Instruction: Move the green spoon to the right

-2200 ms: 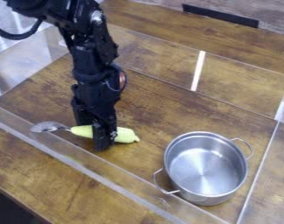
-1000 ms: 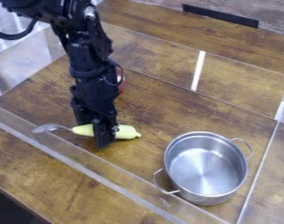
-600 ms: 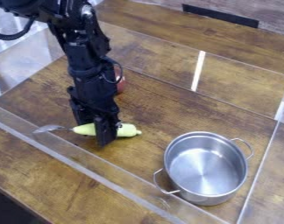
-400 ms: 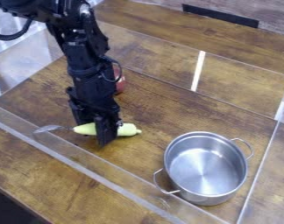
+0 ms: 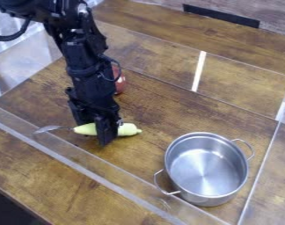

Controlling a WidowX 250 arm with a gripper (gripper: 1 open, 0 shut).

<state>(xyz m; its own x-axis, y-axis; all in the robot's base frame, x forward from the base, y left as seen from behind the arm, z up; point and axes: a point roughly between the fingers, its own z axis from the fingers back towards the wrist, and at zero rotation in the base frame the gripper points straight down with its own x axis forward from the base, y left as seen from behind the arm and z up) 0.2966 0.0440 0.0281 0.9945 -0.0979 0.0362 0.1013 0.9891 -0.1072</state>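
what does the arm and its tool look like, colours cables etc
The arm is black throughout, built of chunky, boxy segments joined one after another. A black cable loops off its upper part at the left. The tool is black too, narrow, ending in slim dark fingers. A small red patch shows beside the wrist; what it belongs to is unclear.

black jointed arm (image 5: 82, 61), looped black cables.

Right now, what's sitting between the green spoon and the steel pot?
Nothing. In the camera view, only bare wooden table lies between the green spoon and the steel pot. The gripper is down at the spoon's handle.
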